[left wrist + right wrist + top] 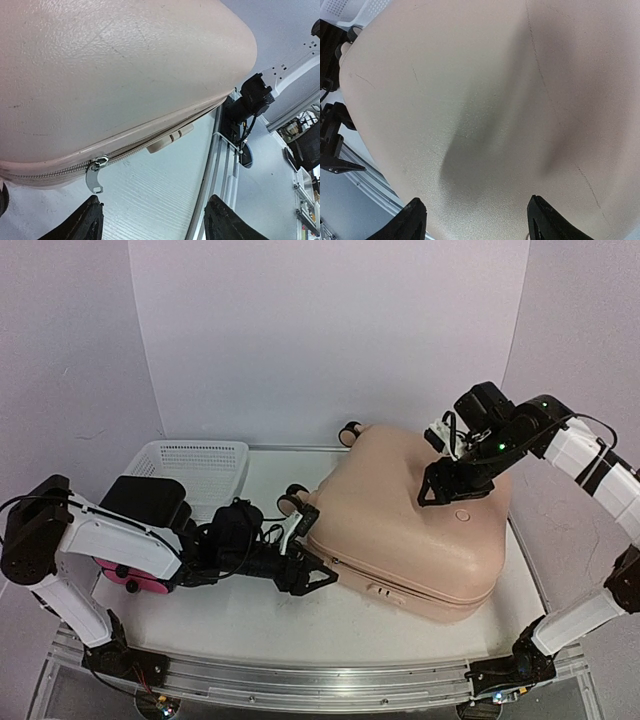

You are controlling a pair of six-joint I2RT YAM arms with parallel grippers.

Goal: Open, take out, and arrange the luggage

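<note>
The luggage (410, 525), a beige-pink hard-shell suitcase, lies flat and closed on the table, wheels (292, 500) toward the back left. My left gripper (318, 575) is open at its near-left corner. In the left wrist view the shell (110, 70) fills the top, and a metal zipper pull (95, 176) hangs from the zipper just above my left fingertip (82, 222); a beige latch (170, 139) sits further along. My right gripper (458, 490) is open, just above the top of the shell (480, 100), holding nothing.
A white mesh basket (190, 465) stands at the back left. A black box with pink fronts (135, 580) lies under my left arm. The table's metal front rail (300, 680) runs along the near edge. White walls enclose the back and sides.
</note>
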